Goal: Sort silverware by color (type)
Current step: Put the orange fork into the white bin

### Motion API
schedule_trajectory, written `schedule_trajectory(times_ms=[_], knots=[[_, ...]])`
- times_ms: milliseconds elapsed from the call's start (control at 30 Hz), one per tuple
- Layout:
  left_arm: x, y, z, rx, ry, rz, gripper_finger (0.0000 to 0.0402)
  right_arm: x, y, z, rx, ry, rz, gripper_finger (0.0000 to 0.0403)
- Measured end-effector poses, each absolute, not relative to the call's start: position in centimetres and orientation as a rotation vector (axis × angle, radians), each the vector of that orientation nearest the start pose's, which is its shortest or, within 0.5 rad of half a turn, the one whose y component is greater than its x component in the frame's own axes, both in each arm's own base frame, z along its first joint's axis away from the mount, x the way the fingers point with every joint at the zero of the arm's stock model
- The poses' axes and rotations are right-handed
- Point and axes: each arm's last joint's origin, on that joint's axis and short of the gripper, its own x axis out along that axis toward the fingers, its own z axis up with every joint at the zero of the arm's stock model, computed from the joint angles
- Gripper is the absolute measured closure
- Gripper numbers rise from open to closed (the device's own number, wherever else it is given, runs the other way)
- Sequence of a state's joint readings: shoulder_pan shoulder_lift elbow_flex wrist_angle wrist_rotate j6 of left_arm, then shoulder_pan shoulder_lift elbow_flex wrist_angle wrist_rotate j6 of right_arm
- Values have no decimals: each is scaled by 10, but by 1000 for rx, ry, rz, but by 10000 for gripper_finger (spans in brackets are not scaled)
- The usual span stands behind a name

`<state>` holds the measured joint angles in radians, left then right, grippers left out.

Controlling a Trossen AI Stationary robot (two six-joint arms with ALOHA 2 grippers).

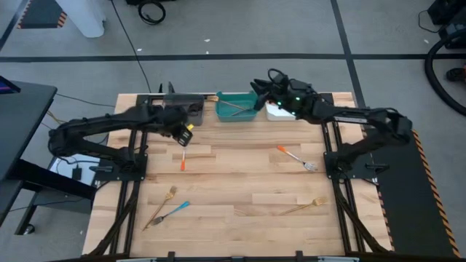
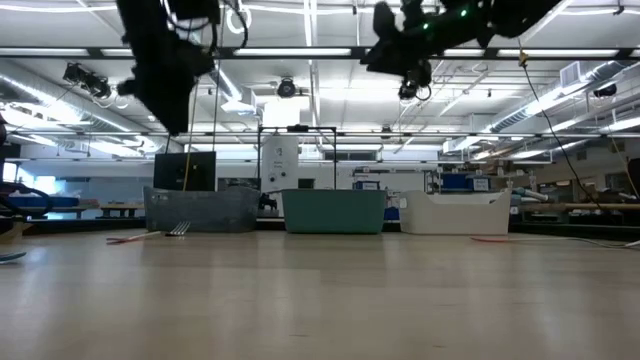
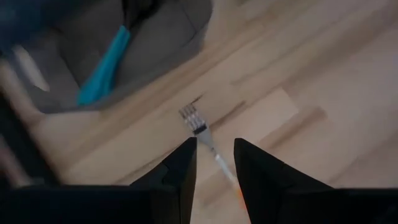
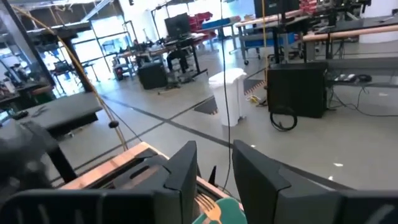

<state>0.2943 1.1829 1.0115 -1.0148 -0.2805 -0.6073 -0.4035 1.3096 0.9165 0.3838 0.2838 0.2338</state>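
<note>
My left gripper [image 1: 185, 136] [image 3: 214, 149] hovers open above the silver head [image 3: 194, 118] of an orange-handled fork [image 1: 183, 159] lying flat on the table, just in front of the grey bin [image 1: 188, 110]. A blue utensil [image 3: 104, 59] lies in that bin. My right gripper [image 1: 259, 89] [image 4: 214, 171] is open, raised over the far right corner of the teal bin [image 1: 237, 109], where a gold fork [image 4: 210, 211] shows below the fingers. In the low view both grippers hang high above the table. A second orange-handled fork [image 1: 295, 158] lies on the right.
The white bin [image 1: 280, 112] stands right of the teal one along the far edge. A gold fork [image 1: 162, 204] and a blue-handled utensil [image 1: 177, 209] lie near the left front, and another gold fork [image 1: 306, 207] lies near the right front. Bare wood spans the table's middle.
</note>
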Motion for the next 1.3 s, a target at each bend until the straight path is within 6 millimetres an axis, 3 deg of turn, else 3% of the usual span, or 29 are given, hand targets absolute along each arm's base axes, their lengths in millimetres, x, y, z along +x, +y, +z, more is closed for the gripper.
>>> schedule_trajectory(times_ms=[167, 300, 500, 867, 1300], knots=[[199, 70, 235, -659, 904, 928, 285, 257, -107, 334, 222, -79, -689, 293], [194, 68, 204, -724, 944, 982, 285, 255, -99, 337, 223, -78, -689, 293], [184, 64, 176, -783, 971, 1006, 285, 259, -89, 335, 223, -53, -654, 293], [183, 61, 149, -914, 868, 926, 285, 263, -86, 328, 220, -12, -658, 293], [193, 65, 117, -860, 994, 1003, 301, 263, -87, 327, 168, 21, -685, 293]])
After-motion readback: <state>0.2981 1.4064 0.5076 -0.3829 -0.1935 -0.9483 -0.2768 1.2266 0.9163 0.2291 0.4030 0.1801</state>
